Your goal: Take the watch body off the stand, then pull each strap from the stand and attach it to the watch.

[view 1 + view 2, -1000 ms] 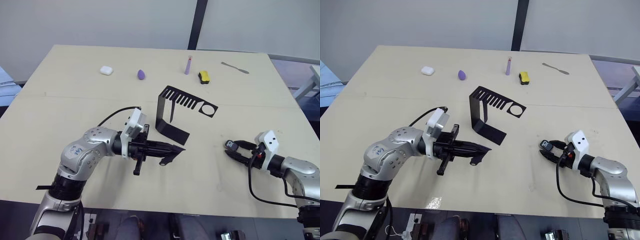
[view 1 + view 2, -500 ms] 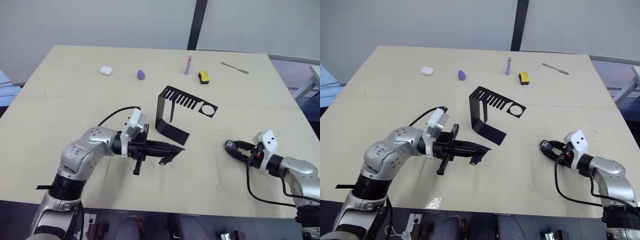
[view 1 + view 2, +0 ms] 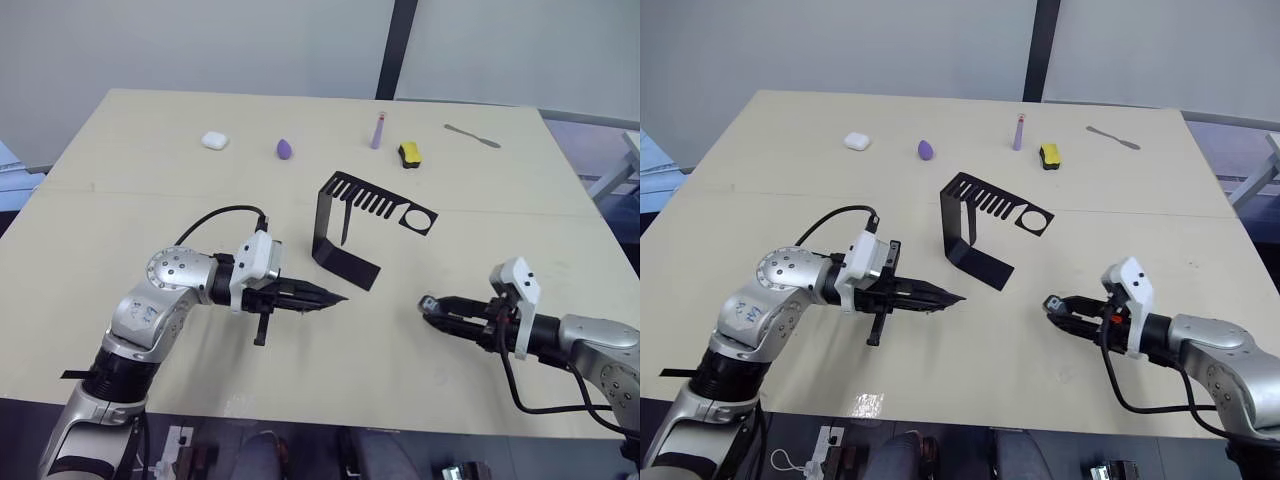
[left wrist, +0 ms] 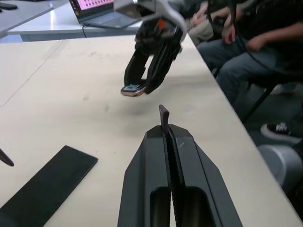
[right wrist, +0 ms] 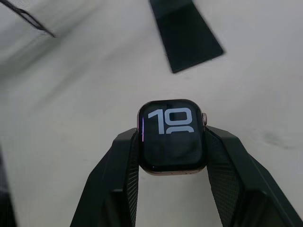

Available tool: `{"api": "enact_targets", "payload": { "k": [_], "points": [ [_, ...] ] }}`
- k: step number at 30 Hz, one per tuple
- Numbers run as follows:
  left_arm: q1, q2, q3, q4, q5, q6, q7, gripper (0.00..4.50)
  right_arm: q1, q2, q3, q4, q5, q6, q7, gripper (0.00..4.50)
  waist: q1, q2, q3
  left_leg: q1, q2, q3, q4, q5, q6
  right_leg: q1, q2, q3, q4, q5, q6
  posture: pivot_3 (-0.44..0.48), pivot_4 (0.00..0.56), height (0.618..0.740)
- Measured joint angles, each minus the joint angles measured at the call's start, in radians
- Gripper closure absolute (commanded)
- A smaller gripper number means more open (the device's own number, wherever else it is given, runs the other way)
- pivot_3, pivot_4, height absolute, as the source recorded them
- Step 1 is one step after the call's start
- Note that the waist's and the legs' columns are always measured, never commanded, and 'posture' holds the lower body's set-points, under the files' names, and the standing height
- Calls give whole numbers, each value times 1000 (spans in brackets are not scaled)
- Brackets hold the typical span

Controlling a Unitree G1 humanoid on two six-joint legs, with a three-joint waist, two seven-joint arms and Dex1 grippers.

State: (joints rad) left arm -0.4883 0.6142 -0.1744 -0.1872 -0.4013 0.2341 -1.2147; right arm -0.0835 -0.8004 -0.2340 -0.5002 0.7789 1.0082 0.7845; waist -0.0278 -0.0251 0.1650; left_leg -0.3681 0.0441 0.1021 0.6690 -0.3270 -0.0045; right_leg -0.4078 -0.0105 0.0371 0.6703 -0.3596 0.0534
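Black fingers of the right gripper [image 5: 171, 142] clamp the watch body [image 5: 172, 136] near the tabletop's front edge; the left gripper [image 4: 164, 115] pinches a strap [image 4: 164, 117] beside the stand [image 3: 345, 232].

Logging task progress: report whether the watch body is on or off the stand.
Off. The watch body sits clamped between the right end effector fingers, away from the stand.
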Motion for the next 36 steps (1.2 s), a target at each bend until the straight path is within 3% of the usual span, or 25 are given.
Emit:
{"api": "enact_targets", "payload": {
  "k": [8, 13, 25, 36],
  "points": [
    [-11, -9, -62, 93, 168, -317, -44, 4500, -248, 269, -30, 33, 276, 475, -354, 2989, -2, 0, 0, -2, 0, 0, 0, 0, 0, -3, 0, 0, 2, 0, 0, 0, 150, 740],
    [-28, -25, -89, 174, 251, -410, -31, 4500, -288, 364, -82, 83, 332, 590, -483, 2989, -1, 0, 0, -3, 0, 0, 0, 0, 1, -3, -1, 0, 4, 0, 0, 0, 150, 740],
    [-89, -88, -120, 254, 330, -468, 20, 4500, -305, 376, -71, 162, 491, 601, -672, 2989, -8, 0, 0, -3, 0, 0, 0, 0, 1, -3, 0, 0, 4, 0, 0, 0, 150, 740],
    [-90, -90, -123, 277, 343, -489, 22, 4500, -308, 374, -56, 201, 620, 589, -799, 2989, -9, 0, 0, -3, 0, 0, 0, 0, 1, -3, 0, 0, 4, 0, 0, 0, 150, 740]
  ]
}}
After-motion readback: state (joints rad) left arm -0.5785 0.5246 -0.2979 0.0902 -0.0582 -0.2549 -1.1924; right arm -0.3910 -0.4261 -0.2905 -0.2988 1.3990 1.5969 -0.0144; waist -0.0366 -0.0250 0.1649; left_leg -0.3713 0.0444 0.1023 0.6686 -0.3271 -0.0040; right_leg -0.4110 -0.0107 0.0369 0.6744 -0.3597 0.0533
